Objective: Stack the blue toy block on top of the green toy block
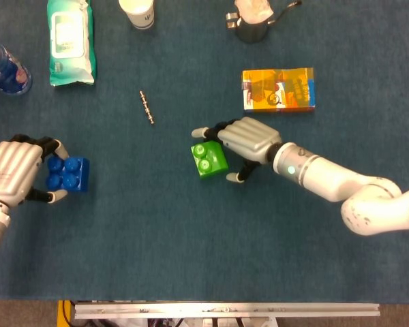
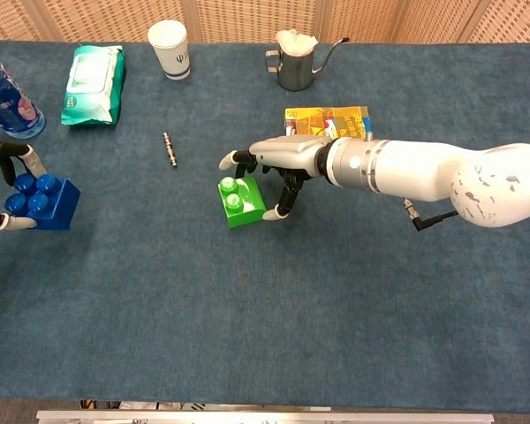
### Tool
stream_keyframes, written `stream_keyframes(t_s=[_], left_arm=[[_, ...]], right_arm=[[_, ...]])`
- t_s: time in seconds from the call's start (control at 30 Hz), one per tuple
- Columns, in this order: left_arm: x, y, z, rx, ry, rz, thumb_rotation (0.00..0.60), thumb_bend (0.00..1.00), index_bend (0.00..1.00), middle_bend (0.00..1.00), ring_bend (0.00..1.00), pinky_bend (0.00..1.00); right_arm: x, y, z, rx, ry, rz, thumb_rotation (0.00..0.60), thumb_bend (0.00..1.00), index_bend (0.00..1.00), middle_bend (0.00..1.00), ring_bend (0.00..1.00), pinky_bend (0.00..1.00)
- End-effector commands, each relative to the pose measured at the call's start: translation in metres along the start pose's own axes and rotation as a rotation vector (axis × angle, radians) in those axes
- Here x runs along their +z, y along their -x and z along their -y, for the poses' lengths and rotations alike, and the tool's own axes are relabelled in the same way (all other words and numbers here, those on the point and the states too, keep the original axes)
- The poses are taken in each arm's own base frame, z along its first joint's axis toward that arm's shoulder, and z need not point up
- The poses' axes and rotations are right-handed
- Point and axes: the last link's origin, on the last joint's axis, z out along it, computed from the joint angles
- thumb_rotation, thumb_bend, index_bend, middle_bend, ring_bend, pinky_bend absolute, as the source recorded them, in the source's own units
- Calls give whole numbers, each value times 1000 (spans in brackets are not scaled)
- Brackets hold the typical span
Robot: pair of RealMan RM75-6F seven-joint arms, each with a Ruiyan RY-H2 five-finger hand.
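The blue toy block (image 1: 68, 174) (image 2: 44, 201) is held above the cloth at the far left. My left hand (image 1: 13, 170) (image 2: 2, 190) grips it, with fingers over its far side and the thumb at its near edge. The green toy block (image 1: 209, 158) (image 2: 241, 200) sits studs up near the middle of the table. My right hand (image 1: 245, 139) (image 2: 283, 161) is against its right side, fingers spread. One fingertip reaches past the block's far corner and the thumb stands by its near right corner. Whether they press on the block I cannot tell.
An orange carton (image 1: 278, 88) lies just behind the right hand. A small metal rod (image 1: 146, 107) lies left of centre. At the back are a wipes pack (image 1: 71, 41), paper cup (image 1: 137, 12), metal pitcher (image 1: 251, 24) and blue bottle (image 1: 5, 67).
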Motion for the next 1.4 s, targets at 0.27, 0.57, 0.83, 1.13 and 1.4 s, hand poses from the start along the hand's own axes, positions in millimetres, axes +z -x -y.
stream_keyframes(t_s=[0.27,0.57,0.83,1.13,1.4], left_arm=[[-1,1,-2,1,11,2,600,140,456,528,454,295],[-3,1,-5,3,20,2,600,140,455,528,454,295],[-3,0,-6,10,27,7,600,140,456,528,454,295],[0,-4,-12,18,66,9,600,140,456,528,454,295],[8,-14,-31,12,147,34,600,140,456,528,454,295]], right_arm=[[-22,7,5,-3,-18,8,600,209,103,233,154,196],[-29,16,2,-3,11,25,600,208,103,233,154,196],[-48,26,3,39,14,29,600,207,100,233,156,196],[-74,-5,0,48,24,-107,600,206,100,233,157,196],[-104,-53,-12,38,58,-271,600,207,100,233,158,196]])
